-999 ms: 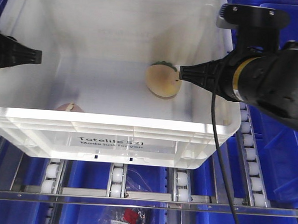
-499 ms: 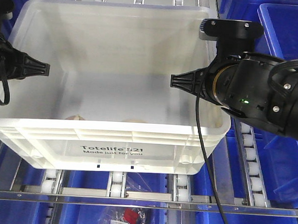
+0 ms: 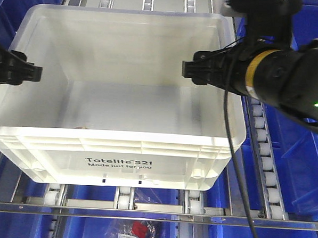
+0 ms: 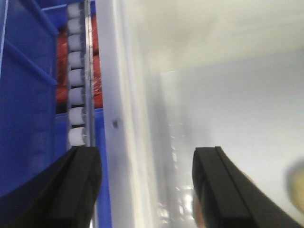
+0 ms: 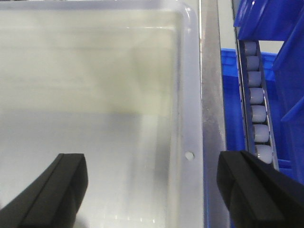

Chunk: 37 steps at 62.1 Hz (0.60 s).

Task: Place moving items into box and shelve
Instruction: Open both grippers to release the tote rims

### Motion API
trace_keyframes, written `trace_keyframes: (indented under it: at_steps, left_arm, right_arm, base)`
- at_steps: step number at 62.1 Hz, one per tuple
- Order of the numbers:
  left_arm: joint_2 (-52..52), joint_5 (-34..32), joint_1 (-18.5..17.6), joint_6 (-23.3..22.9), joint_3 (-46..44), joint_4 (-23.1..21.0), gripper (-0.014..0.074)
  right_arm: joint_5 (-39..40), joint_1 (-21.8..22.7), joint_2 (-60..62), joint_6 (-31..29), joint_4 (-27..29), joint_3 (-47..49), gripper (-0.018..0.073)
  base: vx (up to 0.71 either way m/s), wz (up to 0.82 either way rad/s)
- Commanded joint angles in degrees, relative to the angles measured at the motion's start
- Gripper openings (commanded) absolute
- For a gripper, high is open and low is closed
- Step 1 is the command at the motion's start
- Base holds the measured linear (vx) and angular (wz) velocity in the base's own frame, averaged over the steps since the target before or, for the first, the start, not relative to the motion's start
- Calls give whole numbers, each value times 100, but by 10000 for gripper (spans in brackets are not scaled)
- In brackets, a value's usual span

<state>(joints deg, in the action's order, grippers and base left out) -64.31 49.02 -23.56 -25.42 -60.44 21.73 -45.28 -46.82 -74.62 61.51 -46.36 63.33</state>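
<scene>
The box (image 3: 120, 141) is a large white tote with "Totelife 521" print, resting on roller rails. A sliver of one plush toy (image 3: 81, 128) peeks over its near wall; the other moving items are hidden there. My left gripper (image 3: 31, 72) is open astride the box's left wall (image 4: 118, 95): in the left wrist view (image 4: 146, 154) one finger is outside and one inside. A blurred yellowish toy (image 4: 297, 187) lies on the floor at that view's right edge. My right gripper (image 3: 196, 69) is open astride the right rim (image 5: 190, 95), seen in its wrist view (image 5: 153, 159).
Blue bins (image 3: 301, 158) stand to the right and more blue plastic to the left. Roller rails (image 3: 266, 167) run beside and under the box. A metal bar (image 3: 154, 217) crosses the shelf front, and a packet with red contents (image 3: 137, 230) lies below it.
The box now looks smaller and farther from the camera. The yellow-orange toy, mid-floor a second ago, has slid out of sight behind the near wall. The right gripper has moved up.
</scene>
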Motion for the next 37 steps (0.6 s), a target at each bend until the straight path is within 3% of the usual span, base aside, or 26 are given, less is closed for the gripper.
trace_keyframes:
  at_steps: [1,14,22,31,37]
  left_arm:
    - [584,-34,-33,668,-213,-456,544]
    - [1882,498,-33,1942,-39,-1744,544]
    - [2716,650,-33,2621,336,-2644,541]
    - [3528,1043,-33,3600,488,-3852,541]
    - [3870,1154,-33,3781,503,-4152,541]
  right_arm:
    - [112,-14,428,-869,247,202,605]
    - [-137,-14,1145,-3338,1942,-14,587]
    - [-110,-14,1761,-4413,2625,-622,587]
    - [-109,-14,2684,-5120,3170,-1176,587]
    - [-292,-14,3313,-5361,3312,-1438,587]
  base:
    - [0,0]
    - [0,0]
    - [0,0]
    - [0,0]
    - [0,0]
